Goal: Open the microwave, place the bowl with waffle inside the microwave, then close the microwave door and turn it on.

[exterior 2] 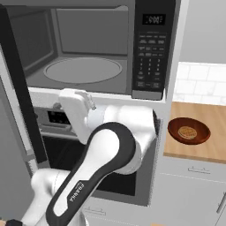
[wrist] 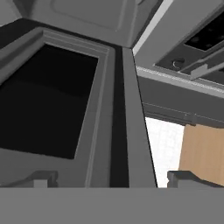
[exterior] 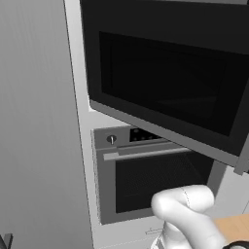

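The microwave [exterior 2: 150, 48] stands open, and its round turntable [exterior 2: 83, 69] shows in the grey cavity. The microwave door [exterior: 165, 82] is swung out to the left, and its grey handle [exterior: 243, 158] is on the free edge. In the right base view the door [exterior 2: 20, 97] stands edge-on at the left. A brown bowl [exterior 2: 189, 131] with a waffle [exterior 2: 187, 131] sits on the wooden counter [exterior 2: 207, 145], to the right of the microwave. My gripper [wrist: 111, 179] is open, close to the door's inner frame and dark window [wrist: 48, 109], with nothing between its fingertips [wrist: 43, 178].
A stainless oven [exterior: 146, 180] with a horizontal handle and a knob sits below the microwave. A tall grey cabinet panel [exterior: 34, 121] stands on the left. My arm's elbow [exterior 2: 110, 150] hangs in front of the oven. White tiles [exterior 2: 198, 84] back the counter.
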